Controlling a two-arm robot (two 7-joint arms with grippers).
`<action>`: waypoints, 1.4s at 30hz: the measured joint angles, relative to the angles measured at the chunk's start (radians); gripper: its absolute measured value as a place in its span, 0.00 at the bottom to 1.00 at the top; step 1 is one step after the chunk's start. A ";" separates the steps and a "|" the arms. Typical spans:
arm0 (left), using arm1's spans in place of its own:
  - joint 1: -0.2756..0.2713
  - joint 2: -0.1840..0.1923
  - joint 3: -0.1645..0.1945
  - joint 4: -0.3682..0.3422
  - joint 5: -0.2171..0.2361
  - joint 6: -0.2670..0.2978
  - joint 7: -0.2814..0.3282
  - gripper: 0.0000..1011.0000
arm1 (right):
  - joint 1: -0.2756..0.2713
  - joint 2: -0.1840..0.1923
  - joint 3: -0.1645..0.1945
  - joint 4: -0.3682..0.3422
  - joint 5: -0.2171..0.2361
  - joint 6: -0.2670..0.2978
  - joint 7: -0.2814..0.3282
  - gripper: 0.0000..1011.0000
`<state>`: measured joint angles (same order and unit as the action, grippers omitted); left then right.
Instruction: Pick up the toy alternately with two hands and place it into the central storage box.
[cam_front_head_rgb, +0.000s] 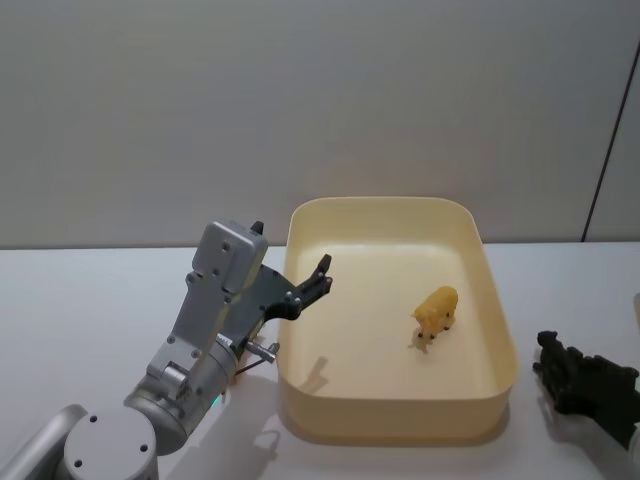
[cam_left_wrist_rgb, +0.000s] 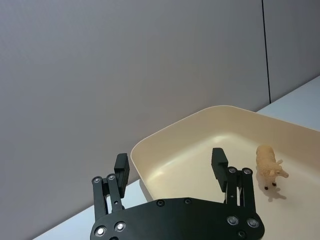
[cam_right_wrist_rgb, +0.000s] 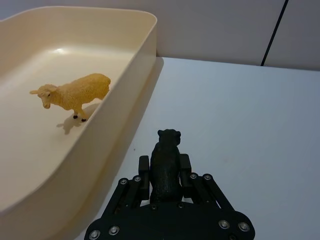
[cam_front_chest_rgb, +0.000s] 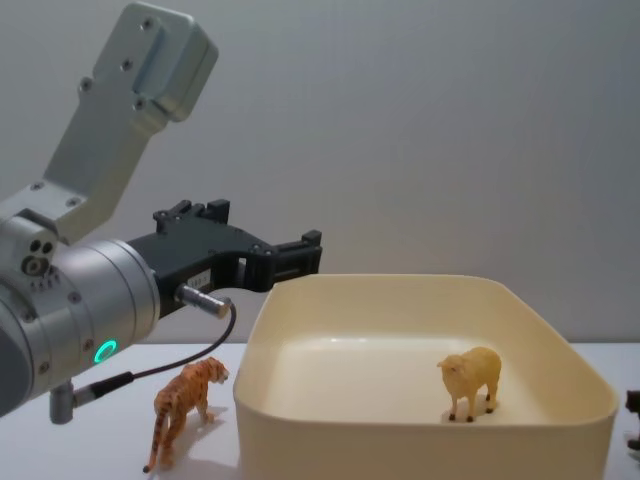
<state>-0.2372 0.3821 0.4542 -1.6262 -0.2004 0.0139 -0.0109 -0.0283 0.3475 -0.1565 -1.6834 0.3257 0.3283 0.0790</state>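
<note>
The cream-yellow central storage box (cam_front_head_rgb: 300, 300) stands mid-table with a pale yellow sheep toy (cam_front_head_rgb: 436, 312) upright inside it, right of centre. My left gripper (cam_front_head_rgb: 315, 275) hovers open over the box's left rim, nothing between its fingers (cam_left_wrist_rgb: 219, 162). Right of the box, low over the table, my right gripper (cam_right_wrist_rgb: 164, 172) is shut on a black animal toy (cam_right_wrist_rgb: 165, 150); the same gripper (cam_front_head_rgb: 562, 368) is at the right edge of the head view. The sheep (cam_right_wrist_rgb: 75, 92) faces away from the box wall (cam_right_wrist_rgb: 145, 60).
A striped orange tiger toy (cam_front_chest_rgb: 185, 405) stands on the white table just left of the box (cam_front_chest_rgb: 420, 440), under my left arm. A grey wall runs close behind the table.
</note>
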 joint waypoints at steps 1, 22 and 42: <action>0.000 0.000 0.000 0.000 0.000 0.000 0.000 0.99 | -0.001 0.001 0.000 -0.002 -0.001 -0.006 -0.001 0.32; 0.000 0.000 0.000 0.000 0.000 0.000 0.000 0.99 | 0.018 0.022 0.011 -0.080 -0.041 -0.147 0.100 0.32; 0.000 0.000 0.000 0.000 0.000 0.000 0.000 0.99 | 0.233 -0.068 -0.047 0.021 -0.060 -0.054 0.347 0.36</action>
<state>-0.2372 0.3821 0.4542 -1.6262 -0.2004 0.0139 -0.0109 0.2048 0.2791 -0.2032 -1.6628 0.2657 0.2739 0.4264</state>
